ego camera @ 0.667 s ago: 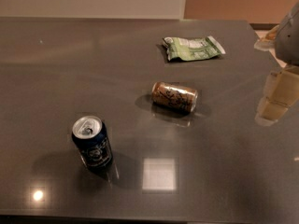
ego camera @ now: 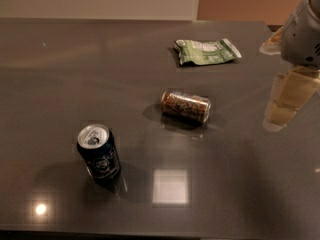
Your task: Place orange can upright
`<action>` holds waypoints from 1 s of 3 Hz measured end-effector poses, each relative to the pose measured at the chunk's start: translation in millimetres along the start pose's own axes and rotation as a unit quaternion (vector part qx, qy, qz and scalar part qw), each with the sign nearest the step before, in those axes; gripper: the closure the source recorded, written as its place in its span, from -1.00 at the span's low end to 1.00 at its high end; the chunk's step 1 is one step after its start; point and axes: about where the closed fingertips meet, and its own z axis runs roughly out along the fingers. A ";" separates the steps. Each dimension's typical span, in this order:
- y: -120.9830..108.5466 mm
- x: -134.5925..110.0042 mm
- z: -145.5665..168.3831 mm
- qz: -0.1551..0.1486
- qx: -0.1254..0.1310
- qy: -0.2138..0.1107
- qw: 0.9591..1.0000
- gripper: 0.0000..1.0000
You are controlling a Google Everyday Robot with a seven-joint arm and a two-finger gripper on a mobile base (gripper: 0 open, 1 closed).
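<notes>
The orange can [ego camera: 185,105] lies on its side near the middle of the dark table [ego camera: 60,74], with its silver top pointing right. My gripper [ego camera: 281,69] hangs at the right edge of the view, to the right of the can and well clear of it. It is open and empty, with one pale finger [ego camera: 289,95] low and the other tip [ego camera: 272,41] further back.
A dark blue can [ego camera: 98,154] stands upright at the front left, its top opened. A green snack bag [ego camera: 206,51] lies flat at the back, beyond the orange can. The table's front edge runs along the bottom of the view.
</notes>
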 end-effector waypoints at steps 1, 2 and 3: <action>-5.2 -38.8 13.1 -0.021 -0.019 -0.009 1.000 -1.00; -5.6 -79.3 30.4 -0.047 -0.022 -0.008 0.999 -1.00; -6.5 -118.4 58.8 -0.074 -0.023 0.003 0.997 -1.00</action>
